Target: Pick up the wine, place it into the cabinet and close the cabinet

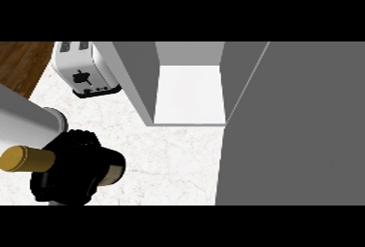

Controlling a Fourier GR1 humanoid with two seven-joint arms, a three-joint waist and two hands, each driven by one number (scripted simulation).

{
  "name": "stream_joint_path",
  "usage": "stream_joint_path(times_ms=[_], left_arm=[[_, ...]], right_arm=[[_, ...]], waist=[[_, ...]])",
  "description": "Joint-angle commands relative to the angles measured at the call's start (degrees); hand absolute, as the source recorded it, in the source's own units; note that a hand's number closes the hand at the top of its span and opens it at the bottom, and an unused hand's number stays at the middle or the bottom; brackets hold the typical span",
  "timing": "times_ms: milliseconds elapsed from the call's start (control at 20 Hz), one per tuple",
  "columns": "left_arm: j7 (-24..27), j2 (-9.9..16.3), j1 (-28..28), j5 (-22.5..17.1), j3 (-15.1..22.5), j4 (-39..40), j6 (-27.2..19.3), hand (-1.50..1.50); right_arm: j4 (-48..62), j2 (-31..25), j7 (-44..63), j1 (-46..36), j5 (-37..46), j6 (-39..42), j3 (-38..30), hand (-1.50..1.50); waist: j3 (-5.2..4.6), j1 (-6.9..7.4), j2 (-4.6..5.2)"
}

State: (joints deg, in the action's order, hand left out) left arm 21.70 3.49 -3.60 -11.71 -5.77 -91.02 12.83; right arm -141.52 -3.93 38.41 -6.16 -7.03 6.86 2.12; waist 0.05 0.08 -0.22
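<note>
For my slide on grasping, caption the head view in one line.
Left hand holds the wine bottle on the counter before the open cabinet.

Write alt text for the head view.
The left hand is curled round a wine bottle with a gold top, low at the view's left over the marble counter. An open cabinet stands ahead, a toaster to its left.

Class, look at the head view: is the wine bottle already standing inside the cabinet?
No. The wine bottle is at the picture's left, held by the left hand over the counter, outside the open cabinet.
</note>
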Motion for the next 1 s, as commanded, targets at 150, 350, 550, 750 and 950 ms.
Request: stream_joint_path(times_ms=[150, 350, 550, 750, 950], left_arm=[[-13.5, -3.4, -1.3, 2.6, 8.1, -14.6, -6.2, 1.50], [-18.3, -3.4, 3.9, 5.6, 13.9, -15.0, -12.4, 1.50], [-21.0, -3.5, 5.9, 4.5, 20.8, -17.5, -18.1, 1.50], [-22.9, -3.5, 10.2, 3.4, 25.2, -16.8, -25.4, 1.50], [-29.8, -3.5, 19.8, 3.7, 25.5, -16.4, -31.1, 1.50]], right_arm=[[-5.8, 0.1, 0.6, 2.9, -5.6, 0.4, -1.9, -1.50], [-5.5, 0.4, 3.7, -0.6, -5.0, -1.2, -0.5, -1.50], [-5.4, 0.6, 2.8, -0.2, -3.4, -0.7, -0.1, -1.50], [-6.6, 0.6, 2.2, 2.3, -5.0, 0.0, -0.7, -1.50], [-4.1, 2.0, 0.2, 1.9, -3.0, 0.5, 1.7, -1.50]], waist=[[0.01, -0.17, 0.02], [-0.03, -0.33, 0.09], [-0.04, -0.35, 0.09], [-0.02, -0.60, 0.10], [-0.02, -0.65, 0.14]])
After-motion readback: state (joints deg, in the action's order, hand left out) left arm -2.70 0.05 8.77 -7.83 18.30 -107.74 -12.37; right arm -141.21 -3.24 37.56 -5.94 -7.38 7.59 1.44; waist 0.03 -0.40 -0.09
